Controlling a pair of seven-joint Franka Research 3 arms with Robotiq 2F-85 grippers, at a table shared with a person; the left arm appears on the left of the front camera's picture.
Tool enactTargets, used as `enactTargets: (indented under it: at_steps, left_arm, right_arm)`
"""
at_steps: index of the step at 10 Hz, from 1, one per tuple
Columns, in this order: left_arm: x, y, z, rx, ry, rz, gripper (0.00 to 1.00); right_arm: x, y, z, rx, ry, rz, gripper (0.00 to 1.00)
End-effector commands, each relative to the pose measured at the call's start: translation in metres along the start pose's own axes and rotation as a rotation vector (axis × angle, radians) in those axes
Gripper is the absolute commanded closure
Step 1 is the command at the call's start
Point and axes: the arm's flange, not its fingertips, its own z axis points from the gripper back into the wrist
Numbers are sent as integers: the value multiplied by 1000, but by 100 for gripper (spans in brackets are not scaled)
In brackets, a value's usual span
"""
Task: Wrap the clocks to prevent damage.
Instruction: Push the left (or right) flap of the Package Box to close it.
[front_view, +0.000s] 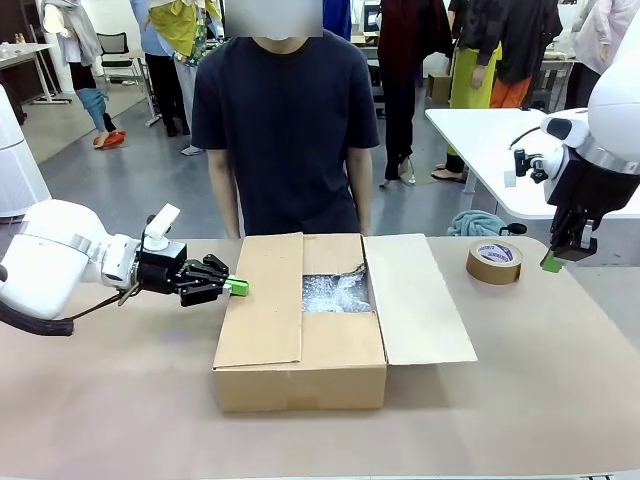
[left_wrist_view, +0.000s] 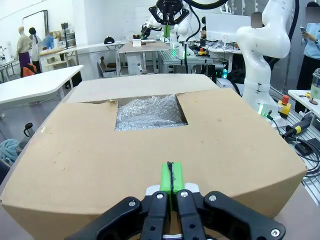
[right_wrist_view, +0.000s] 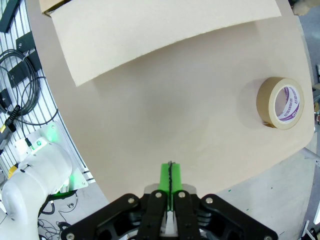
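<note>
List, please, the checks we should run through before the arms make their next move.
1. Left end effector shut and empty: ok.
2. Right end effector shut, empty, raised over the table: ok.
3. Box closed: not ok; its right flap lies open.
4. Bubble wrap in the box: ok, seen through the gap.
5. Clocks wrapped: cannot tell; none can be made out.
6. Tape free on the table: ok.
</note>
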Motion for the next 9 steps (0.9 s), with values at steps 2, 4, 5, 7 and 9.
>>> enactTargets:
  at_steps: [2,4,5,7,9]
  left_arm:
    - [-4,-1,-2,11,0,8,100]
    - [-4,-1,-2,11,0,8,100]
    - [-4,-1,-2,11,0,8,100]
    - [-4,-1,-2,11,0,8,100]
    - [-4,-1,-2,11,0,8,100]
  right_arm:
    - [0,0,-1,6,-8,3,99]
    - [0,0,-1,6,-8,3,99]
    - [0,0,0,0,0,0,99]
    - [-26,-16,-19,84,-335,409,99]
    - [-42,-50,-42,81,-606,447,99]
